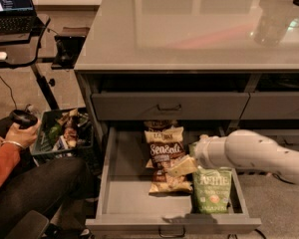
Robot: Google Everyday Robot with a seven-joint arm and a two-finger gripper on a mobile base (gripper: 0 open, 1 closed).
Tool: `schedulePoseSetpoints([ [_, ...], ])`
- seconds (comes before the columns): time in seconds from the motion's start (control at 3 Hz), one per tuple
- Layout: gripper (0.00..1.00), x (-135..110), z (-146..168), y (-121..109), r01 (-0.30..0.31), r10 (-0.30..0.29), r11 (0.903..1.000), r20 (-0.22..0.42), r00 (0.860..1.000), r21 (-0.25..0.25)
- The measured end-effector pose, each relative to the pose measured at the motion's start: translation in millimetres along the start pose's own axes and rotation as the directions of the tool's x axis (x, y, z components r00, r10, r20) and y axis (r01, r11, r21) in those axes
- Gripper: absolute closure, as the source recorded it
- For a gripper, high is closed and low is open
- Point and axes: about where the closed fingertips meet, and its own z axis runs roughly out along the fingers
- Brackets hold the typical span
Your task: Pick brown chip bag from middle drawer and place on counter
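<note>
"Since the middle drawer stands pulled out below the counter, we can look straight down into it. Where do we find the brown chip bag?"

"We find the brown chip bag lying flat on the drawer floor, about midway across its width, with the white script facing up. Behind it, toward the cabinet, we make out the top of another dark bag, mostly hidden."

"And the hand?"

"We see the hand coming down over the lower right part of the brown chip bag. It overlaps the bag from where we look, but we cannot tell whether it touches. It is fully open, and it has hold of nothing. The white arm reaches in from the right, across the drawer's right side."

"What else do we see?"

"We see a green bag just right of the brown one, near the drawer's right wall, its top edge hidden behind the arm. The upper drawer is closed. To the left we see a laptop on a black desk, a dark crate of snack packets on the floor, and a seated person in an orange sleeve holding a small dark object."
</note>
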Motion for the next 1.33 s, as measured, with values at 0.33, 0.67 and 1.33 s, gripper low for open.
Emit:
schedulePoseSetpoints([
  [0.33, 0.0, 12, 40, -16, -0.133, 0.129, 0.9902, 0.086, 0.988, 0.042],
  [0.67, 0.0, 6, 61, -41, -0.249, 0.224, 0.9622, 0.197, 0.954, 0.11],
  [1.33, 0.0, 31, 97, -29, -0.216, 0.192, 0.9648, 0.159, 0.968, 0.15],
])
